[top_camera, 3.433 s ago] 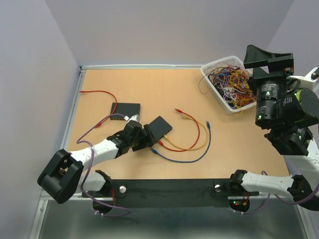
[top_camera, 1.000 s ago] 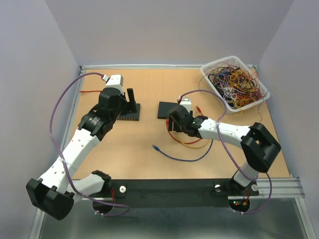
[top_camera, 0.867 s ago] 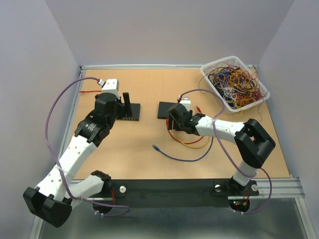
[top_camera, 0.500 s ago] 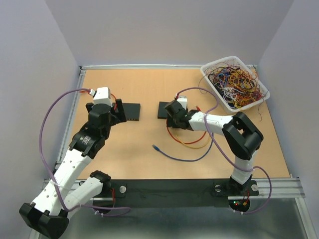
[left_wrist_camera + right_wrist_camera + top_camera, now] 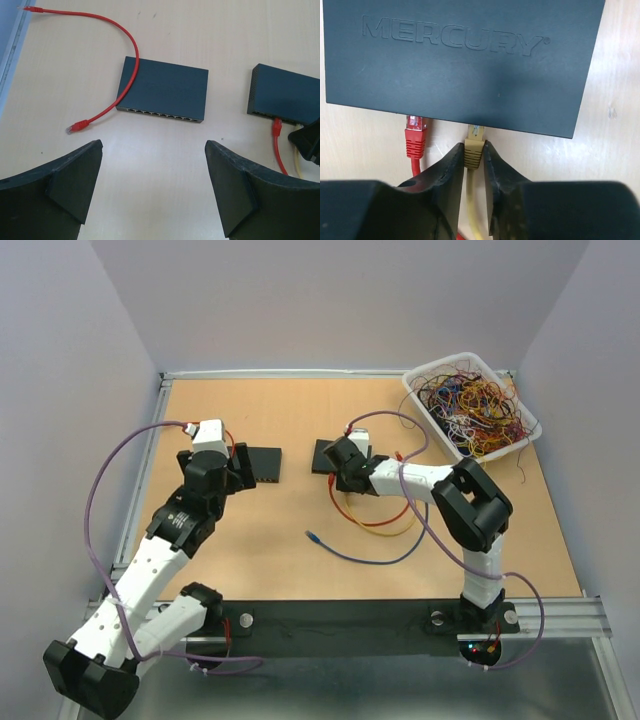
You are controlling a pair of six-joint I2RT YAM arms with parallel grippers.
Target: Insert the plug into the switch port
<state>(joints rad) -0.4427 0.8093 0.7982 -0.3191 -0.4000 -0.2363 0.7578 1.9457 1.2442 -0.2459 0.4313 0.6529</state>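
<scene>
In the right wrist view my right gripper (image 5: pixel 474 146) is shut on a yellow plug (image 5: pixel 474 150). The plug's clear tip reaches the front edge of the dark switch (image 5: pixel 465 60) marked MERCURY; how far it sits in a port is hidden. A red plug (image 5: pixel 415 137) sits in the port to its left. From above, the right gripper (image 5: pixel 347 468) is at that switch (image 5: pixel 326 452). My left gripper (image 5: pixel 154 144) hangs open and empty over bare table in front of a second switch (image 5: pixel 162 95), seen from above beside the left gripper (image 5: pixel 232 466).
A loose red cable (image 5: pixel 125 55) curls past the left switch, its free plug (image 5: pixel 77 126) lying on the table. Red, yellow and blue cables (image 5: pixel 375 540) loop in front of the right switch. A white bin (image 5: pixel 425 400) of tangled cables stands at the back right.
The right gripper has closed on the yellow plug and shifted slightly left toward the switch. The left gripper has drawn back left from the left switch and opened wider.
</scene>
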